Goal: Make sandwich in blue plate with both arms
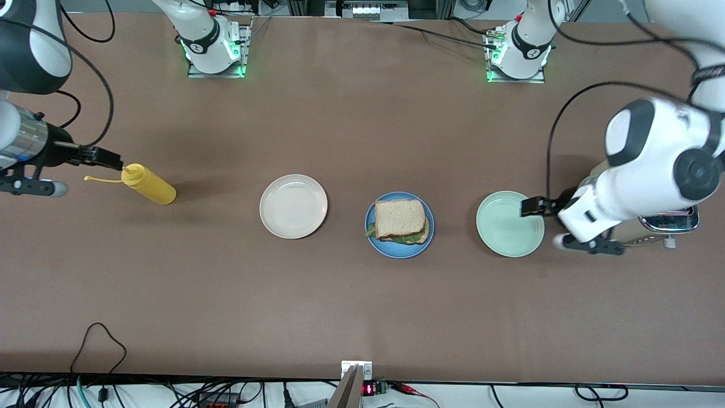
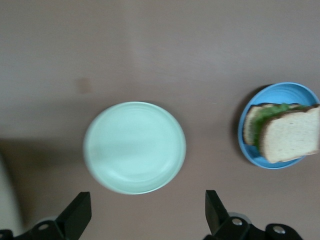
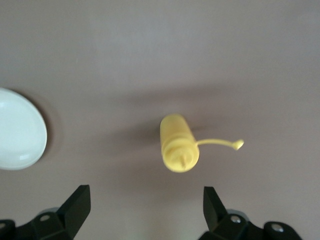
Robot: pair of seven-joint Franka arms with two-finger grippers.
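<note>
Because the top bread slice already lies on the lettuce, the sandwich [image 1: 401, 220] looks built, and it sits in the blue plate [image 1: 378, 241] near the middle of the table. In the left wrist view you can see the lower slice, the green leaf and the top slice stacked, with the top one a bit off to one side. So my guess is that the making part is done and the arms are at the pulling-away step.

Just beside the blue plate, toward the left arm's end of the table, lies the mint-green plate [image 1: 507, 238] with nothing on it. The left gripper [image 1: 531, 206] hangs over the edge of that plate. Its two fingers [image 2: 77, 215] stand wide apart and hold nothing.

On the side toward the right arm's end lies the cream plate [image 1: 293, 206], also bare. Closer to that end of the table a yellow squeeze bottle [image 1: 149, 184] stands upright, with its little cap hanging out on a strap. The right gripper [image 1: 107, 159] is up by the bottle's tip, spread wide and holding nothing.

A shiny toaster [image 1: 674, 222] peeks out from under the left arm, close to that edge of the table.

Next, I think each arm only needs to lift clear without bumping a plate. If the top slice should sit straighter, a soft nudge would do.
</note>
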